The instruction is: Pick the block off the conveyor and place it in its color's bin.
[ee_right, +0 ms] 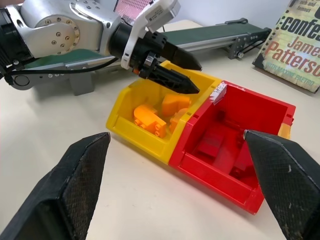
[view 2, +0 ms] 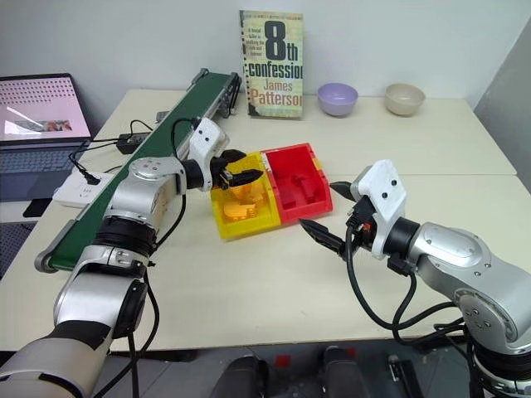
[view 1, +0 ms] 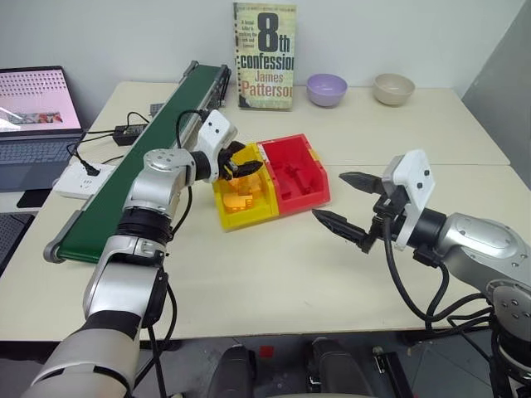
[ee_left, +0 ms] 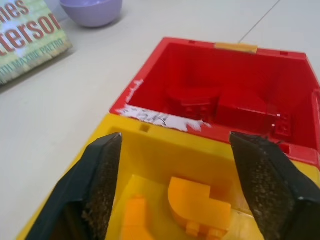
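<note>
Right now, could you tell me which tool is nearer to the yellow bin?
Left. The left tool hangs open directly over the yellow bin, above the orange blocks inside. The right tool is open too, off beyond the red bin.

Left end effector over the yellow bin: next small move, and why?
Probably lift the left end effector straight up and back toward the dark green conveyor belt. Its fingers stand open and empty above the yellow plastic bin, and orange-yellow toy bricks already lie inside.
</note>
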Controlling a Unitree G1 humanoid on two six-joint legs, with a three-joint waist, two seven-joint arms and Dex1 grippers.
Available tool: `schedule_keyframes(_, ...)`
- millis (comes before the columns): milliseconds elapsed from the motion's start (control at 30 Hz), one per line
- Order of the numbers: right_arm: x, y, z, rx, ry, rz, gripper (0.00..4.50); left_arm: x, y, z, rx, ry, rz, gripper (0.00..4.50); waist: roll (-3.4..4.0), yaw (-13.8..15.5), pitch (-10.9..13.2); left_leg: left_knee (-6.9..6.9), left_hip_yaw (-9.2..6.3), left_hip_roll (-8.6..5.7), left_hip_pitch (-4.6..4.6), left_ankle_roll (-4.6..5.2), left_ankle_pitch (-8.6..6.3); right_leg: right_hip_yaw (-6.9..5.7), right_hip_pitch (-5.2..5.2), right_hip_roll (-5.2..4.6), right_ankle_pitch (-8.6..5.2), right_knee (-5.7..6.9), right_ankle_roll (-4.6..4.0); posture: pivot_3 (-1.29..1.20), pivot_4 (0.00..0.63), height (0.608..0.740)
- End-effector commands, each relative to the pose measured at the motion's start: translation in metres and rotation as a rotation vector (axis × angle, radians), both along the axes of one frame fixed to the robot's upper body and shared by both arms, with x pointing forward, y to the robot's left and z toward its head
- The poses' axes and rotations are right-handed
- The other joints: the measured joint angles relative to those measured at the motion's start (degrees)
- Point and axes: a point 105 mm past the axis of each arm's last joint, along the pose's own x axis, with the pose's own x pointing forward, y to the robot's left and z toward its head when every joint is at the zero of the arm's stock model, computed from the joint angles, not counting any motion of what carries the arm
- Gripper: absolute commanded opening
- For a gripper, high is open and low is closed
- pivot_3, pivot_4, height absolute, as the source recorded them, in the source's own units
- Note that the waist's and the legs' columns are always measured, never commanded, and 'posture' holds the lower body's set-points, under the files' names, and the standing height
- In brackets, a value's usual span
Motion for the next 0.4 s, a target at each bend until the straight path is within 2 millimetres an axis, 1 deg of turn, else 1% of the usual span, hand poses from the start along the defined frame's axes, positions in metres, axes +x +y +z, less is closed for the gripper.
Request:
schedule_keyframes(33, 0.004, -0.003, 0.014, 0.000, -0.052, 0.012, 4.50, -0.005, 0.021, 0.029, 0.004, -0.077, 0.015, 4.49, 0.00, 0.0, 0.0, 0.00, -0.03, 0.01, 0.00, 0.00, 0.00, -0.04, 0.00, 0.00, 0.00, 0.00, 0.00, 0.00, 0.150, 0.740)
schedule_keyframes(67, 0.005, -0.003, 0.016, -0.005, -0.052, 0.020, 4.50, -0.008, 0.027, 0.031, 0.010, -0.078, 0.014, 4.49, 0.00, -0.1, 0.0, 0.00, -0.02, 0.00, 0.00, 0.00, 0.00, -0.03, -0.01, 0.01, 0.00, 0.01, 0.00, 0.00, 0.150, 0.740)
schedule_keyframes(167, 0.012, -0.005, 0.019, -0.035, -0.053, 0.056, 4.50, -0.027, 0.047, 0.032, 0.099, -0.068, -0.015, 4.49, 0.02, -0.5, 0.0, -0.03, -0.07, 0.02, 0.00, 0.00, 0.00, -0.07, -0.02, 0.04, 0.00, 0.02, 0.00, 0.00, 0.150, 0.740)
schedule_keyframes(300, 0.021, -0.011, 0.020, -0.076, -0.054, 0.093, 4.50, -0.056, 0.062, 0.032, 0.161, -0.033, -0.086, 4.49, 0.03, -0.9, 0.0, -0.07, -0.05, 0.09, 0.04, 0.00, 0.00, -0.05, -0.03, -0.01, 0.00, 0.08, -0.01, 0.00, 0.150, 0.740)
schedule_keyframes(400, 0.032, -0.016, 0.016, -0.107, -0.053, 0.116, 4.50, -0.075, 0.070, 0.030, 0.188, 0.000, -0.113, 4.49, 0.03, -0.9, 0.0, -0.06, -0.03, 0.10, 0.02, 0.00, 0.00, -0.04, -0.04, -0.08, -0.01, 0.05, -0.01, 0.00, 0.150, 0.740)
